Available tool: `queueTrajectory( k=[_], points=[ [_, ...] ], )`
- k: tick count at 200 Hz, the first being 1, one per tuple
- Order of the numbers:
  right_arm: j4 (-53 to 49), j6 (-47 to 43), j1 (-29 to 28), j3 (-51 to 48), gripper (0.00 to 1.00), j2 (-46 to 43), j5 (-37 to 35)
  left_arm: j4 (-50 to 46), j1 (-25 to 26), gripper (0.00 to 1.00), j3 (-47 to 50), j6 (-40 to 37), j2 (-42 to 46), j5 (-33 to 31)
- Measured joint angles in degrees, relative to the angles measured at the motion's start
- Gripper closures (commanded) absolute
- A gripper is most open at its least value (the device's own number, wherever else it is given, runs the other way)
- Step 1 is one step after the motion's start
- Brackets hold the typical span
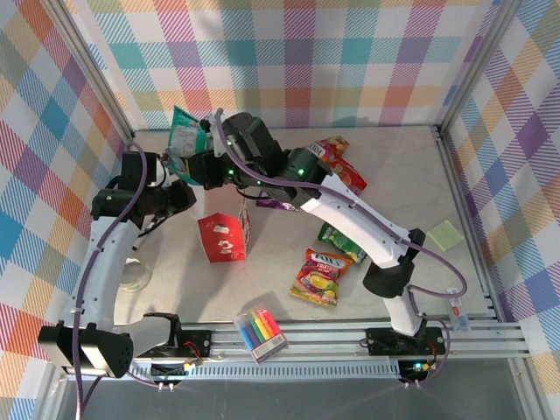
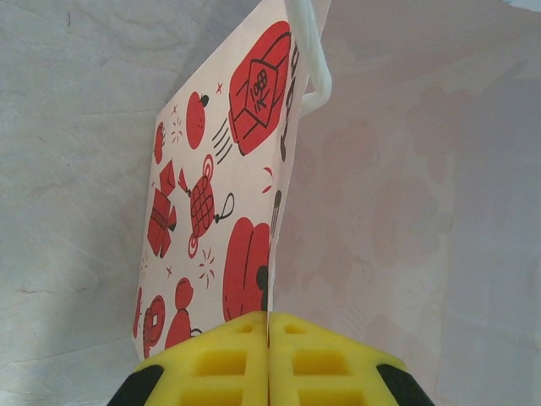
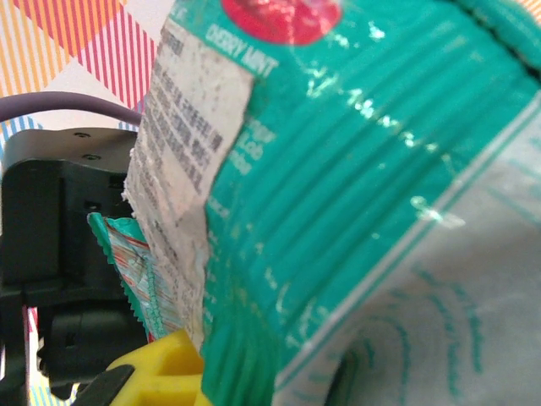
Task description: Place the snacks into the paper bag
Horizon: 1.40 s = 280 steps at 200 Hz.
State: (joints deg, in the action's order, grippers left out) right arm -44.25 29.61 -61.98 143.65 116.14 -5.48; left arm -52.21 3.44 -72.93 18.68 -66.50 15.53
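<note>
At the left of the table, the left gripper (image 2: 269, 326) is closed flat on one thin wall of the paper bag (image 1: 223, 238), with no gap visible between its jaws. The bag sits near the table's middle, its red printed face turned up toward the overhead camera and a white string handle (image 2: 311, 59) at its top. Farther back, the right gripper (image 1: 192, 159) clamps the teal packet (image 1: 185, 129) by its lower edge and holds it above the table, far-left of the bag. The marker pack (image 1: 260, 332) lies at the near edge. The purple packet (image 1: 276, 204) lies partly under the right arm. To the right lie the yellow-orange packet (image 1: 319, 276), the red packet (image 1: 346, 175) and the green packet (image 1: 341, 241), all apart from the bag.
</note>
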Motion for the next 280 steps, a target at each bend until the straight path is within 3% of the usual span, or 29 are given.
queueTrajectory(
  k=[135,237,280],
  points=[
    [-4.15,-1.70,0.02,0.15,1.00,5.60,-11.93,-0.20,-0.26,0.98,-0.02,-0.07,0.37,-0.11],
    [-11.56,-5.77,0.02,-2.14,0.99,5.60,-12.70,-1.88,-1.40,0.99,-1.05,-0.26,0.33,-0.61],
    [-14.03,-6.62,0.09,-2.89,0.95,5.60,-9.60,-1.86,-1.40,0.99,-1.14,-0.28,0.24,-0.57]
  ],
)
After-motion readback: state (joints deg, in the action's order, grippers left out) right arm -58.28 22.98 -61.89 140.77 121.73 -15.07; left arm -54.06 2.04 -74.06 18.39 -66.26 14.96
